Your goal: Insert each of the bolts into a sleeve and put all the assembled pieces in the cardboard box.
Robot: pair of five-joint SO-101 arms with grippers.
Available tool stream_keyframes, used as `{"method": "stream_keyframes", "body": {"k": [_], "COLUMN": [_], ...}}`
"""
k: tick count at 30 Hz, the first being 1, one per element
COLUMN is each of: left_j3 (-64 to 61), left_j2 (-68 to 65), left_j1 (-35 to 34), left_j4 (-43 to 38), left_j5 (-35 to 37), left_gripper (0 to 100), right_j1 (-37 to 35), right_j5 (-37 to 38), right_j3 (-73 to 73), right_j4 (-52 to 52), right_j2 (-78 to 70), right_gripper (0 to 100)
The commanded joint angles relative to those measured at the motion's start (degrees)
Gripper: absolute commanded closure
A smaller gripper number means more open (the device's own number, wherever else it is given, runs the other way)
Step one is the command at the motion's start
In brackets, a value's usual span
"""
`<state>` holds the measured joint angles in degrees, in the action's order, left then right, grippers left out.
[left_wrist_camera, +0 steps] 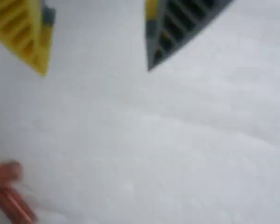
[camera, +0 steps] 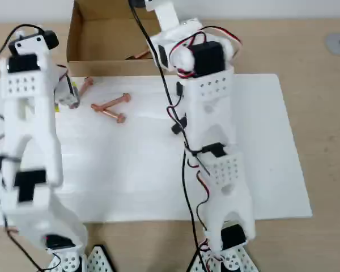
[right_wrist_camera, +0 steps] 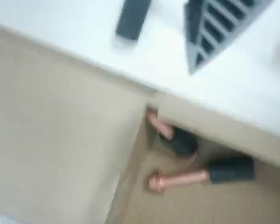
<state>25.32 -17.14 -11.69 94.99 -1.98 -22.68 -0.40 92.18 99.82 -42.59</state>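
White mat point(camera: 255, 170), three bare bolts point(camera: 110, 103), box point(camera: 85, 42) with two assemblies point(right_wrist_camera: 191, 177), left end effector point(left_wrist_camera: 95, 70) wide, right end effector point(right_wrist_camera: 193, 63) unclear

Assembled pieces point(right_wrist_camera: 186, 177) inside cardboard box point(right_wrist_camera: 60, 140)

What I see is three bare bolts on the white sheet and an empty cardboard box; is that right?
Not empty: the right wrist view shows two sleeved bolts lying in the cardboard box. Three bare bolts on the white sheet is correct.
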Motion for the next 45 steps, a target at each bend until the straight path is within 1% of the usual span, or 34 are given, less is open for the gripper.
{"method": "stream_keyframes", "body": {"k": [1,3,6,8,15,18,26,32,35,39,43,45], "left_j3": [19.87,25.05,29.63,32.18,43.52,47.65,54.07,54.07,54.07,53.45,51.25,50.20], "left_j2": [-12.88,-17.89,-22.37,-24.31,-31.69,-36.00,-45.93,-48.75,-48.92,-49.10,-49.10,-49.10], "left_j1": [0.18,1.49,3.87,4.40,2.73,2.29,1.32,1.58,1.85,1.93,1.93,1.93], "left_j4": [5.63,5.54,5.54,5.45,5.27,4.40,-0.53,-5.01,-5.01,-4.84,-4.92,-4.92], "left_j5": [-2.99,-6.95,-15.12,-19.25,-31.47,-35.16,-41.32,-41.67,-41.67,-41.67,-41.67,-41.67], "left_gripper": [85,85,85,85,85,85,85,85,85,85,85,85], "right_j1": [1.36,2.33,3.38,4.18,7.78,8.66,8.84,8.84,8.40,5.14,0.31,-1.63], "right_j5": [-0.35,-0.35,-0.35,-0.35,-0.44,-0.44,-0.62,-0.62,-0.70,-0.79,-0.79,-0.79], "right_j3": [2.95,2.95,2.95,2.95,2.86,0.92,-17.27,-30.20,-34.15,-40.13,-46.55,-49.54], "right_j4": [2.64,2.64,2.73,2.73,2.73,2.73,2.73,2.64,2.64,2.64,2.64,2.64], "right_j2": [7.34,8.75,10.24,10.95,12.44,13.14,22.11,28.44,30.20,31.87,33.63,33.89], "right_gripper": [66.3,66.3,66.4,66.5,66.5,66.5,66.5,66.3,66.3,66.3,66.2,64.4]}}
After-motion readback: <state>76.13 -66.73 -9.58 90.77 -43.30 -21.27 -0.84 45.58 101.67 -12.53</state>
